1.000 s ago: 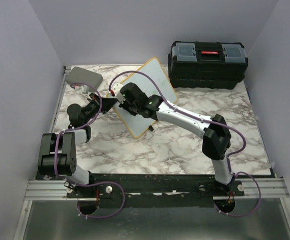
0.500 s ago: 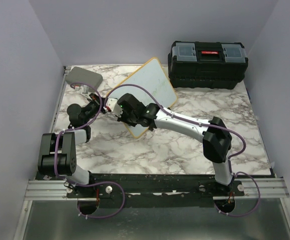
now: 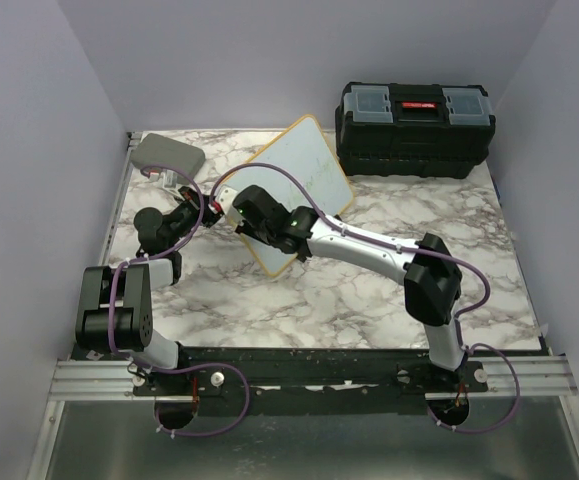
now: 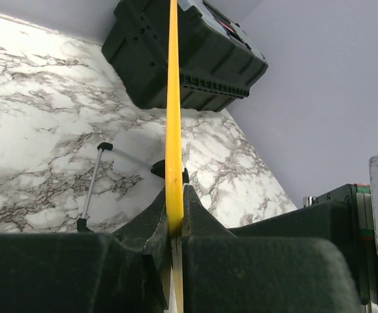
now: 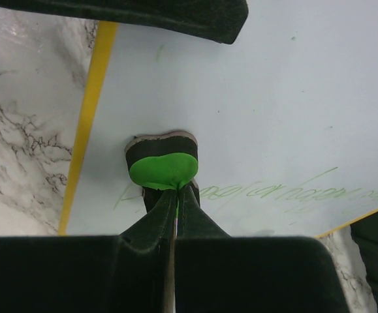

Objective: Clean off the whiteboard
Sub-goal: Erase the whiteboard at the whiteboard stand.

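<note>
The right pincer (image 5: pixel 174 195) is clamped on one small green eraser (image 5: pixel 164 168), which is pressed flat on the whiteboard (image 5: pixel 273 85) right at its tips. One line of green writing (image 5: pixel 273 192) runs off to its right. The left pincer (image 4: pixel 174 225) is closed tight on the board's yellow edge, which rises straight ahead of it. One thin metal leg (image 4: pixel 91 189) rests on the table (image 4: pixel 38 117) just to its left. Beyond both pincers sits one black toolbox (image 3: pixel 414 128). One grey case (image 3: pixel 167 153) lies near the left pincer, on the side away from the board.
</note>
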Available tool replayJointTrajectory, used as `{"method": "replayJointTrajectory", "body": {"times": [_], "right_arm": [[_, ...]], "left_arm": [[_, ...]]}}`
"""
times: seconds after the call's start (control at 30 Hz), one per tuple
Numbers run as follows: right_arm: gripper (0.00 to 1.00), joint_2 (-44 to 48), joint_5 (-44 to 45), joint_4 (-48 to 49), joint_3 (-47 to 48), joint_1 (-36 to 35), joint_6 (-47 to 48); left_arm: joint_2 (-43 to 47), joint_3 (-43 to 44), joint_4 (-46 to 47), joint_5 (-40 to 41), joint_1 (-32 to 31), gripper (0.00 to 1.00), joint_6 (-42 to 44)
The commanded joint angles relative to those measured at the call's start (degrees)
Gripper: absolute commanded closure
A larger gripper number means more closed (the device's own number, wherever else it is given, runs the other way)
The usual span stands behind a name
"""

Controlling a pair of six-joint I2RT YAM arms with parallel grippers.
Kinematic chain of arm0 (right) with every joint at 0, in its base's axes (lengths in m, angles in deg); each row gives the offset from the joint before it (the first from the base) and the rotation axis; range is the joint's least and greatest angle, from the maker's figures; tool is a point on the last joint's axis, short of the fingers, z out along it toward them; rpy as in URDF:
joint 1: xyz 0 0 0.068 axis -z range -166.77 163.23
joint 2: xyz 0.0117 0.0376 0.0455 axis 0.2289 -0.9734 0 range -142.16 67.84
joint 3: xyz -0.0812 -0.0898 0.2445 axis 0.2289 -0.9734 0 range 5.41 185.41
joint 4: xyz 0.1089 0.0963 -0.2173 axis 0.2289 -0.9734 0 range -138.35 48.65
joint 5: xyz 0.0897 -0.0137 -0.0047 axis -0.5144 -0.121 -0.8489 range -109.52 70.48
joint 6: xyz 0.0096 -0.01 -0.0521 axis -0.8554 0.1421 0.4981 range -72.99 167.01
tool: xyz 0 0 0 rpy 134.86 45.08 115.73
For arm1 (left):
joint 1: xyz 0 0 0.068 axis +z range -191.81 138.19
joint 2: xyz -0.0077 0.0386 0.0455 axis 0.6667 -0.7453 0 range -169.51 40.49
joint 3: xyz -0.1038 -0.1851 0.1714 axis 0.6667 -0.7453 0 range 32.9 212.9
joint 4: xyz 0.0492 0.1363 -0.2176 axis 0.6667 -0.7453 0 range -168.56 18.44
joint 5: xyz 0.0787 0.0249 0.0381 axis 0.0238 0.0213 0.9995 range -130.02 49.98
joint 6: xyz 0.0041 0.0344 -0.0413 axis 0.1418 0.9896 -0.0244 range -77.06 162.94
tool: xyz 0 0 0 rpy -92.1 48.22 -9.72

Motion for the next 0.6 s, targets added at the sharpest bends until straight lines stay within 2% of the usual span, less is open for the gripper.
{"method": "replayJointTrajectory", "body": {"times": [0.0, 0.07, 0.2, 0.3, 0.4, 0.57], "right_arm": [[0.99, -1.04, 3.60, 2.20, 1.13, 0.40, 0.01], [0.99, -0.68, 0.81, 1.34, 0.89, 0.33, 0.04], [1.00, -0.90, -13.71, -5.07, 1.24, 0.27, 1.43], [0.99, -2.01, -19.91, -8.99, 2.38, 0.19, 2.43], [0.99, -2.70, -18.97, -9.53, 3.37, 0.26, 2.72], [0.99, -3.24, -4.60, -4.54, 4.16, 0.93, -0.71]], "left_arm": [[0.63, -0.08, 0.32, -4.26, -1.37, 1.00, 0.61], [0.53, 0.01, 0.32, -4.28, -1.38, 1.00, 0.57], [0.31, 0.08, 0.54, -4.34, -1.40, 1.00, 0.44], [0.31, 0.08, 0.50, -4.40, -1.41, 1.00, 0.40], [0.51, 0.18, 0.29, -4.35, -1.40, 1.00, 0.49], [0.45, 0.24, 0.32, -4.38, -1.42, 1.00, 0.53]]}}
